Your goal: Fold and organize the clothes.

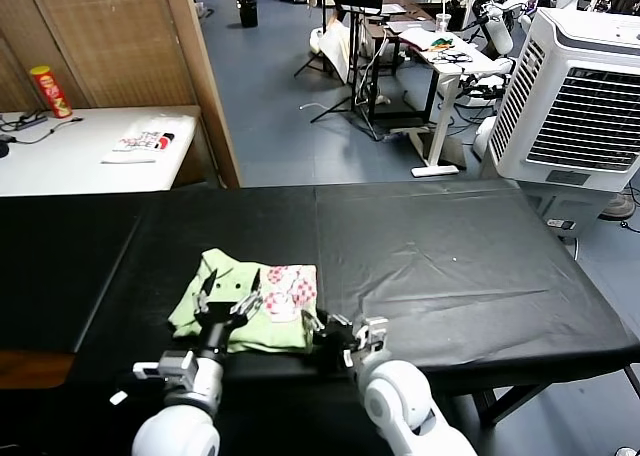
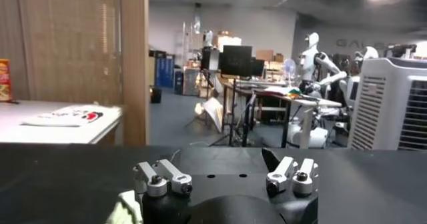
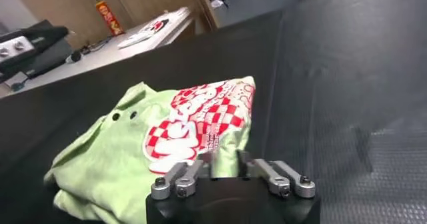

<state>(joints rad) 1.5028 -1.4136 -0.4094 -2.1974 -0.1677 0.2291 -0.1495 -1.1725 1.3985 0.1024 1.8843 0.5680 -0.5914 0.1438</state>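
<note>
A long table [image 1: 450,266] covered in black cloth ran across the scene, and the work sat close to its near edge, toward the left end. Behind its far left corner stood a white side table [image 1: 60,161] carrying a red-and-yellow snack can [image 1: 50,91] and a white printed item with red and black marks [image 1: 140,144]. Off the table's far right end stood a large white air cooler [image 1: 585,96].

The polo shirt [image 1: 250,306] lay on the black cloth as a folded, somewhat rumpled pale green bundle just inside the near edge, its red-and-white checkered patch [image 1: 290,291] facing up on the side toward the table's middle and two small dark buttons [image 3: 123,116] showing on the green part beside it.

The left gripper [image 1: 228,304] hung over the near left part of the bundle with its fingers spread wide and nothing between them. The right gripper [image 1: 322,332] was at the shirt's near right corner, by the near edge of the table. Its fingers [image 3: 243,159] were drawn in narrow at the hem beneath the patch, though whether they actually pinched the fabric could not be told.
</note>
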